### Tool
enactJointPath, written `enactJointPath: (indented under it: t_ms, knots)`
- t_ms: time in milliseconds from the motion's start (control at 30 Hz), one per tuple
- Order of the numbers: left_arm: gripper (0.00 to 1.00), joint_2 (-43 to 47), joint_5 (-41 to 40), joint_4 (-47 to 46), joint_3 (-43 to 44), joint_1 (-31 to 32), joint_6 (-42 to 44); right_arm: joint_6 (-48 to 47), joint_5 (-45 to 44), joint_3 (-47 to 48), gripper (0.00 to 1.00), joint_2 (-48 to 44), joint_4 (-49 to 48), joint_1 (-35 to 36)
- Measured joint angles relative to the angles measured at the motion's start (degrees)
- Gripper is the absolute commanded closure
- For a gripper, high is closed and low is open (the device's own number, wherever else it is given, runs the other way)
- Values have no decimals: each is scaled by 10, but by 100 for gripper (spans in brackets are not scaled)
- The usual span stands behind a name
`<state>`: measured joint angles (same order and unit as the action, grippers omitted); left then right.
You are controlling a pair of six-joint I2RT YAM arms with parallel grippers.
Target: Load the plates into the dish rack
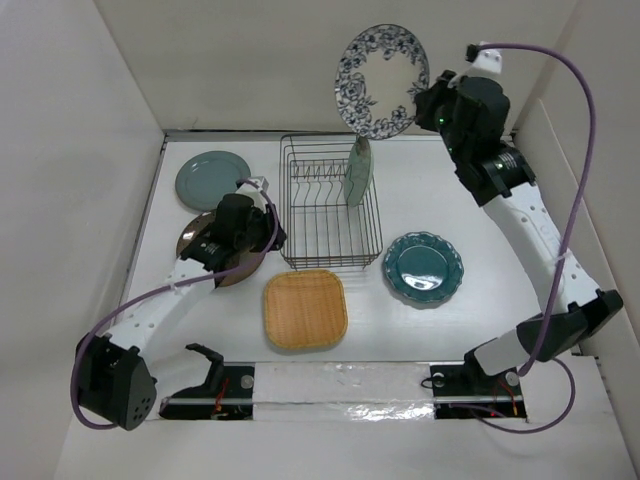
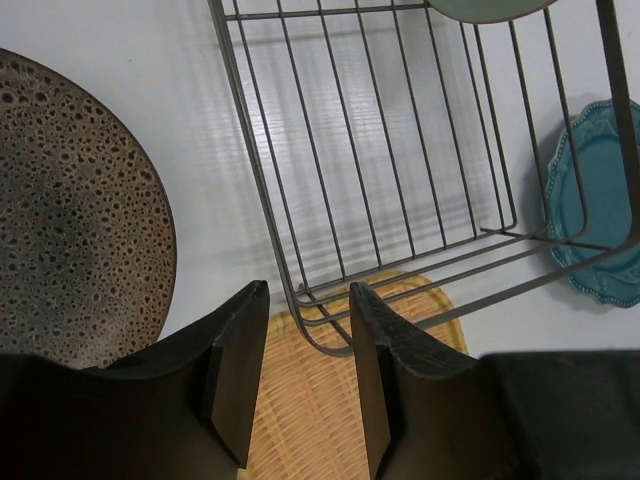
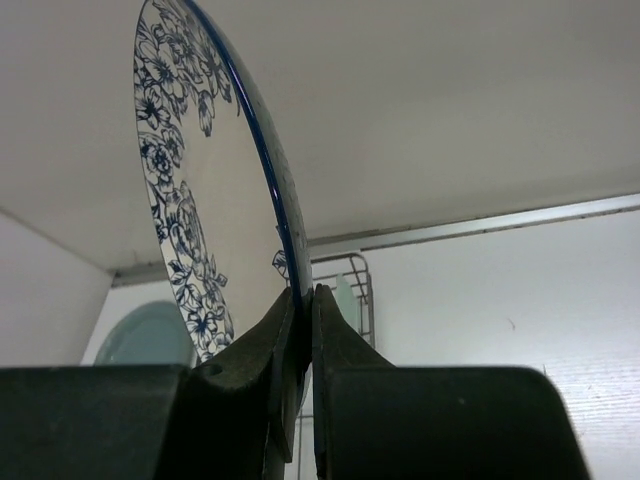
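Note:
My right gripper (image 1: 428,100) is shut on the rim of the white plate with blue floral rim (image 1: 381,80) and holds it on edge, high above the rack's far right; the same plate fills the upper left of the right wrist view (image 3: 205,190). The black wire dish rack (image 1: 330,203) holds the pale mint plate (image 1: 357,172) upright. My left gripper (image 1: 268,222) is open and empty at the rack's near left corner (image 2: 310,300), over the brown plate (image 1: 200,240). The grey-teal plate (image 1: 212,180), dark teal scalloped plate (image 1: 423,267) and orange-tan square plate (image 1: 305,308) lie flat.
White walls close in the table on the left, back and right. The arm bases and a taped strip (image 1: 340,385) run along the near edge. The right arm's purple cable (image 1: 580,190) loops near the right wall.

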<state>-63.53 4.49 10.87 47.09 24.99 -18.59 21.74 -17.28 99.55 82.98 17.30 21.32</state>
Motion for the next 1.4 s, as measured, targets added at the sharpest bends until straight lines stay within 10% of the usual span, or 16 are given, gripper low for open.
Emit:
enactJointPath:
  t_ms: [833,1000,1133,1400]
  knots:
    - [71,-155,47,-17,71,16,-34,-173,-184,256,100,238,193,139]
    - [48,-152,59,-21,77,16,-35,-195,-232,272,100,248,196,152]
    - [29,-108,37,-22,78,17,-36,-203,-269,271,100,263,199,172]
    - [37,100,-52,-43,78,17,-33,-188,-299,257,100,289,223,185]
